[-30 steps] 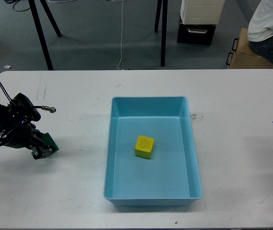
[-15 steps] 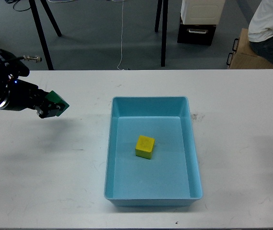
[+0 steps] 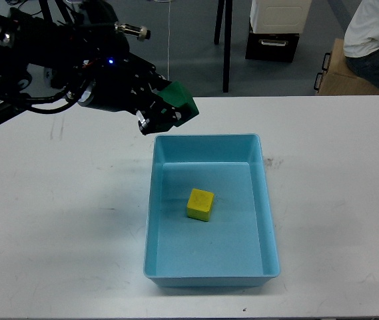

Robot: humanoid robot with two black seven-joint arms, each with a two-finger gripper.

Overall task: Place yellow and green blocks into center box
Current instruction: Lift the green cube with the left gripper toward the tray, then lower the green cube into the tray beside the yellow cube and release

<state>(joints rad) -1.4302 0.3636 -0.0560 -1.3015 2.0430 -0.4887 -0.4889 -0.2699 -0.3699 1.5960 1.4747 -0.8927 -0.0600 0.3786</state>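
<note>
My left gripper (image 3: pixel 164 113) is shut on a green block (image 3: pixel 178 100) and holds it raised in the air just beyond the far left corner of the light blue box (image 3: pixel 268 220). A yellow block (image 3: pixel 200 204) lies inside the box, a little left of its middle. The box stands at the centre of the white table (image 3: pixel 62 227). My right gripper is out of view.
Black stand legs (image 3: pixel 227 47) rise from the floor behind the table. A cardboard box (image 3: pixel 339 73) and a seated person (image 3: pixel 376 33) are at the far right, beyond the table's far edge.
My left arm has lifted the green block off the table's left side and carried it up and to the right, to the box's far left corner. The right gripper has left the view.
</note>
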